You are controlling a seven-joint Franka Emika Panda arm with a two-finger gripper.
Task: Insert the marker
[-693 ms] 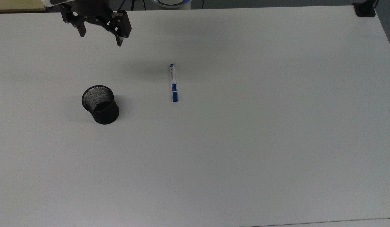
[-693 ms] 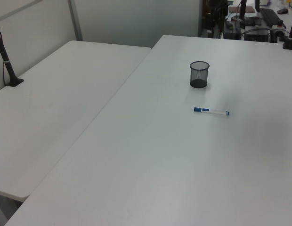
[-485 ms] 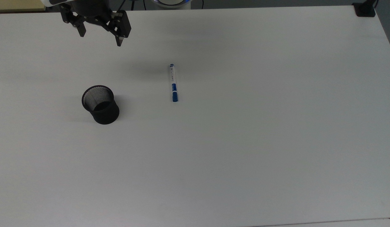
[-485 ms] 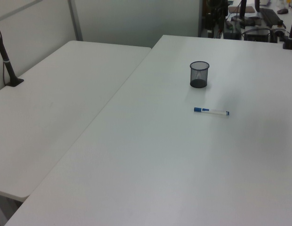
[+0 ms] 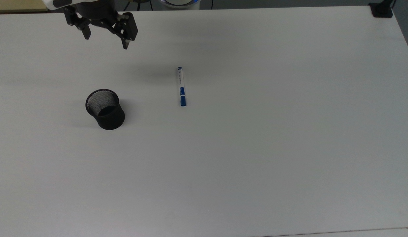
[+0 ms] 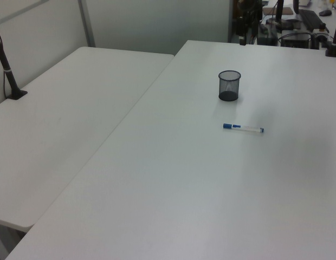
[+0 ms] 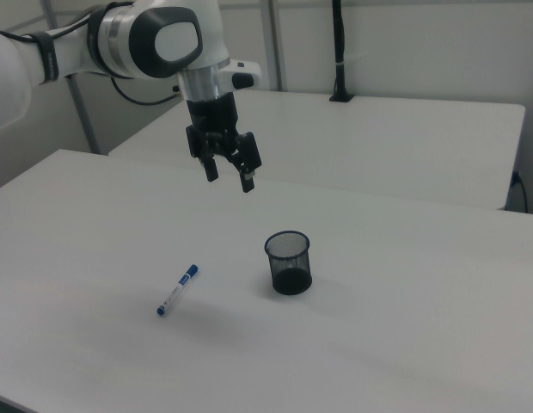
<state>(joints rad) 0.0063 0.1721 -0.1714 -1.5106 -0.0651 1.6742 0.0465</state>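
since the marker (image 5: 181, 86) lies flat on the white worktop (image 5: 256, 148), well apart from the black mesh cup (image 5: 105, 109), a grasp near either end risks tilting it and catching the cup rim at insertion. the round barrel may also roll. the pincer (image 5: 106, 39) hangs spread wide and empty, high above the worktop. count: one marker, one cup, one pincer.
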